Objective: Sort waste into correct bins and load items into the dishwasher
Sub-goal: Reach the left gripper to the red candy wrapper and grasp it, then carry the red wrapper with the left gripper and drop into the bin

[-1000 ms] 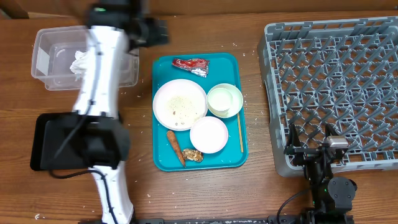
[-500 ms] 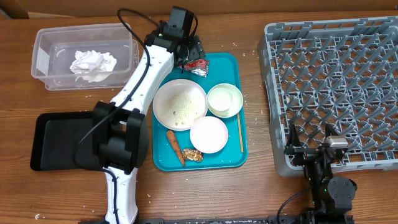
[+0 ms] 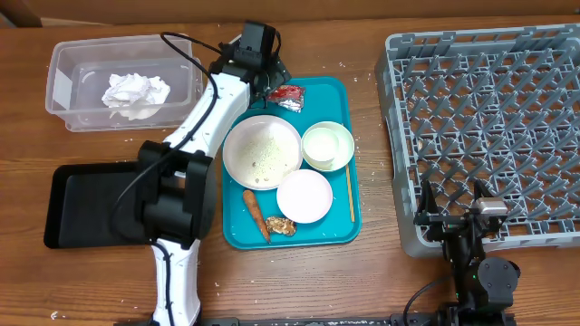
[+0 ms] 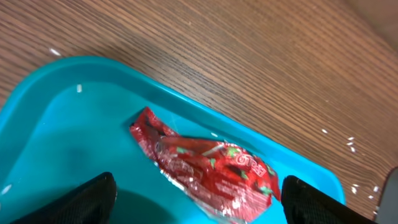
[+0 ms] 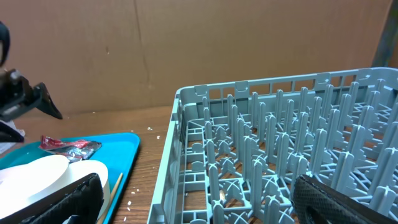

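My left gripper [image 3: 270,80] hangs open over the back edge of the teal tray [image 3: 349,226]. Its two black fingers straddle the red-and-silver wrapper [image 4: 205,165] without touching it; the wrapper [image 3: 283,96] lies flat near the middle of the tray's back edge. On the tray sit a white plate [image 3: 263,151] with rice grains, a pale green-white bowl [image 3: 327,145], a pale pink bowl [image 3: 304,196], an orange-brown carrot and a brown lump [image 3: 281,225]. A crumpled napkin [image 3: 136,93] lies in the clear tub [image 3: 72,54]. My right gripper [image 3: 453,219] rests open at the grey dish rack's [image 3: 489,127] near edge.
A flat black tray [image 3: 63,204] lies at the front left, partly under my left arm. A thin wooden stick [image 3: 350,193] lies along the teal tray's right side. Scattered crumbs dot the wood between tray and rack [image 5: 280,162].
My left arm has lowered at the teal tray's back edge over the wrapper. The napkin shows lying in the tub. The right arm has not moved.
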You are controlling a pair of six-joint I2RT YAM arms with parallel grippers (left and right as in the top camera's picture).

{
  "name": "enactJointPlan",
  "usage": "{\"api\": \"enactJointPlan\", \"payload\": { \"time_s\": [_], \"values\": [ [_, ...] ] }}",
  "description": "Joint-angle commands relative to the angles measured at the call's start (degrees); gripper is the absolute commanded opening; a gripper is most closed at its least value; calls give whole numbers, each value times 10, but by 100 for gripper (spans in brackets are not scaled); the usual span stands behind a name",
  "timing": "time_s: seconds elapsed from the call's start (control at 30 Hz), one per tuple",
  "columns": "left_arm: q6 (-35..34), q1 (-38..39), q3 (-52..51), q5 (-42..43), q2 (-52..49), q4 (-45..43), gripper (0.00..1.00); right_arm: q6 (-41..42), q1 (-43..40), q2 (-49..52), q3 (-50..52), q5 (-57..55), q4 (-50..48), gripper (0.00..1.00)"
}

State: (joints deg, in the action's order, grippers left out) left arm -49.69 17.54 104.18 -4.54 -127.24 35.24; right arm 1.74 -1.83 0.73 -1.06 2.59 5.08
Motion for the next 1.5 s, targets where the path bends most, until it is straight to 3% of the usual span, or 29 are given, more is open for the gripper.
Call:
{"api": "enactJointPlan", "payload": {
  "time_s": [0.0, 0.23, 0.5, 0.7, 0.97, 1.3, 1.47],
  "values": [
    [-13, 0, -5, 14, -36, -4, 87, 4, -1, -6, 6, 0, -4, 100],
    [-10, 0, -5, 14, -44, -12, 86, 4, -1, -6, 6, 0, -4, 100],
    [-5, -1, -5, 10, -63, -19, 72, 4, -1, -6, 6, 0, -5, 100],
    [-4, 0, -5, 10, -65, -21, 54, 4, -1, -6, 6, 0, -4, 100],
    [17, -11, 11, 27, -59, 5, 4, 4, -1, -6, 6, 0, -4, 100],
    [111, -14, 114, 16, 44, 80, 4, 4, -1, -6, 6, 0, -5, 100],
    [151, -33, 134, -89, 133, 118, 4, 4, -1, -6, 6, 0, -5, 100]
  ]
}}
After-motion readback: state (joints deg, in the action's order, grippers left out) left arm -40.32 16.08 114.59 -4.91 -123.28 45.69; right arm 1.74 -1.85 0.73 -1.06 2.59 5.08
